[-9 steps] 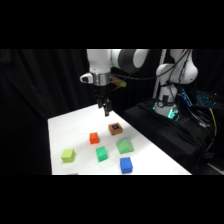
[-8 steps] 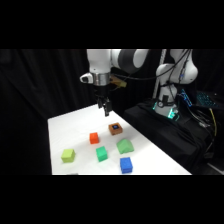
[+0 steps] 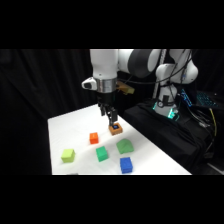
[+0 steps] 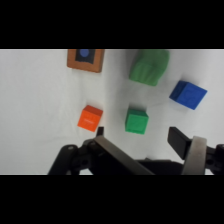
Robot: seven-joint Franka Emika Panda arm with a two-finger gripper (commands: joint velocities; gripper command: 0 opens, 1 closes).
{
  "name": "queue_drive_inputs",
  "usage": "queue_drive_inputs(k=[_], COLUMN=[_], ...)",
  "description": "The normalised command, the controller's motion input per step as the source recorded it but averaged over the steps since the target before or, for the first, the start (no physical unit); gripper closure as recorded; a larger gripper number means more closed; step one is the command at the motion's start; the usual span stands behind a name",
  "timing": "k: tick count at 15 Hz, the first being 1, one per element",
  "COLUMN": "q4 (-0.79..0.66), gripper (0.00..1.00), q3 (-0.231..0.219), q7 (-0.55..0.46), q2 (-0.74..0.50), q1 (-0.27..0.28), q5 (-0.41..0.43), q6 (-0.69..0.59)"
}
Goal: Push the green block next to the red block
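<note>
Your tool (image 3: 111, 121) hung released above the desk (image 3: 70, 125), holding nothing. The green block (image 3: 102, 153) sat just right of the red block (image 3: 93, 138), nearer the camera, apart.

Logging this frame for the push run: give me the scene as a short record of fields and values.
green block: on the table, apart from the red block
red block: beside the green block, a bare gap between them
gripper: above the table, holding nothing, jaws open
brown-orange block: blue mark on top
other blocks: pale green block, blue block, yellow-lime block
task state: push not yet made
</note>
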Motion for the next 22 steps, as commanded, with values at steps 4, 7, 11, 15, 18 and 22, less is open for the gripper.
queue_drive_inputs(k=[4,7,11,15,18,22], q4=[0.57,0.58,0.46,0.24,0.10,-0.01], gripper=[0.00,0.00,0.00,0.00,0.00,0.00], q3=[0.059,-0.066,-0.111,-0.066,-0.066,-0.075], q7=[0.35,0.07,-0.02,-0.04,-0.02,-0.04], q2=[0.54,0.61,0.51,0.25,0.16,0.11], q1=[0.208,0.098,0.052,0.046,0.059,0.036], q5=[-0.162,-0.107,0.006,0.123,0.126,0.135], q6=[0.08,0.20,0.15,0.13,0.17,0.21])
